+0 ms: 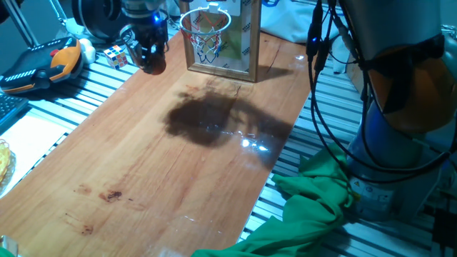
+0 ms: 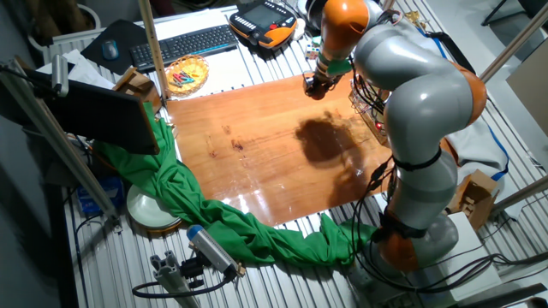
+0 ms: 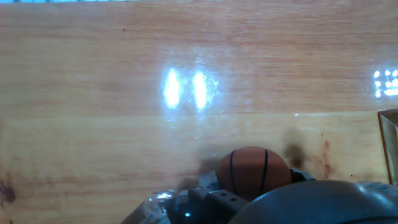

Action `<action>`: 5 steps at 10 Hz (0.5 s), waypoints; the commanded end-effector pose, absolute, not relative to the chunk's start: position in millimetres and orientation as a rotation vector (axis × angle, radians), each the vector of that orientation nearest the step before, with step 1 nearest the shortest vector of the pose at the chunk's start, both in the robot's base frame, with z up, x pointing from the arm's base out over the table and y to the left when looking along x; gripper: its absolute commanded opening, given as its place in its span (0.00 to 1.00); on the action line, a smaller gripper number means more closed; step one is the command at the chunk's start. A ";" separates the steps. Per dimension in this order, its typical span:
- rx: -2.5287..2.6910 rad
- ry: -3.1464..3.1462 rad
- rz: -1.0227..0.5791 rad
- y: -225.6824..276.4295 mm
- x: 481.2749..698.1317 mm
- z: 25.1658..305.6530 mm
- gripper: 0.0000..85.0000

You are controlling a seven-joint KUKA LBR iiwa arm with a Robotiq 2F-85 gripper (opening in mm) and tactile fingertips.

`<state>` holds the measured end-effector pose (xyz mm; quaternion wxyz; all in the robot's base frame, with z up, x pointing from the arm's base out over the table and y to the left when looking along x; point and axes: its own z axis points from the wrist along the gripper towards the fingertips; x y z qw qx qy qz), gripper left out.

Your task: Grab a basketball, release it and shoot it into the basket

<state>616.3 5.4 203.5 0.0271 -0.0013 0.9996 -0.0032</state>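
My gripper (image 1: 151,58) hangs well above the far left corner of the wooden table (image 1: 178,178), just left of the basket (image 1: 206,28). The basket is a toy hoop with a pale rim and a white-red-blue net on a wooden-framed backboard. In the hand view the orange basketball (image 3: 252,171) with dark seams sits between the fingers (image 3: 211,199), close to the camera and well above the tabletop. The gripper looks shut on it. The ball shows in one fixed view. The gripper also shows in the other fixed view (image 2: 318,83).
A multicoloured puzzle cube (image 1: 116,56) and an orange-black pendant (image 1: 43,64) lie left of the gripper, off the board. A dark shadow (image 1: 203,118) marks mid-table. Green cloth (image 1: 314,207) hangs at the right edge. The backboard frame's edge (image 3: 388,146) shows at the hand view's right.
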 end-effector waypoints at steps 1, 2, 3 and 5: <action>0.004 3.084 -0.011 5.4 616.3 203.6 0.01; 0.021 3.073 -0.039 5.4 616.3 203.6 0.01; 0.050 3.068 -0.033 5.4 616.3 203.6 0.01; 0.071 3.051 -0.057 5.4 616.3 203.6 0.01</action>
